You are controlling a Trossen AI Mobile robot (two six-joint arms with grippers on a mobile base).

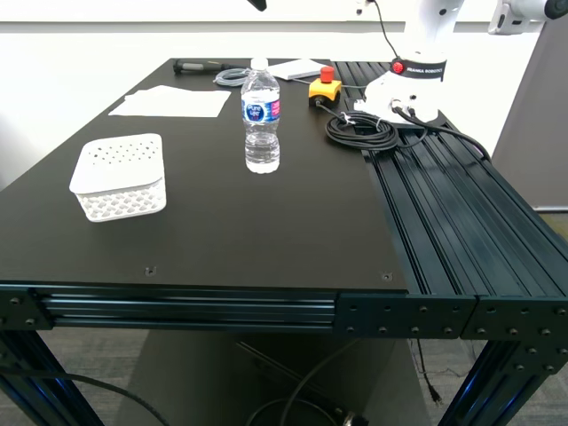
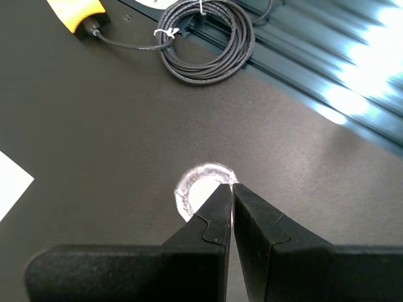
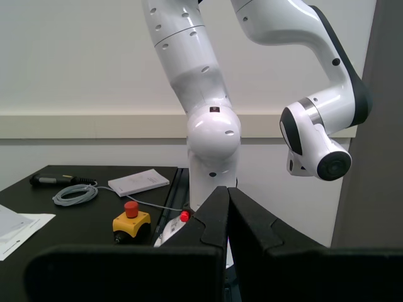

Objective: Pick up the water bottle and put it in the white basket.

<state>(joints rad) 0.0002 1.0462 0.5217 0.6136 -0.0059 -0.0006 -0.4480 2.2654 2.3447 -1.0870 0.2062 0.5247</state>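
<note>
The water bottle [image 1: 261,115] stands upright near the middle of the black table [image 1: 266,231], clear with a white cap and a blue and pink label. In the first wrist view it shows from above as a pale ring [image 2: 200,189]. My first gripper [image 2: 232,187] is shut and empty, high over the bottle. A black tip [image 1: 257,3] shows at the exterior view's top edge above the bottle. The white basket [image 1: 120,176] sits at the exterior view's left with its open top up. My second gripper [image 3: 227,189] is shut and empty, facing a white robot arm.
A white robot [image 1: 404,89] stands at the back right, beside a coiled black cable [image 1: 362,129] and a yellow emergency stop button [image 1: 325,87]. White paper sheets [image 1: 169,102], a grey cable coil [image 1: 232,77], a black tool [image 1: 200,67] and a white booklet [image 1: 297,68] lie at the back.
</note>
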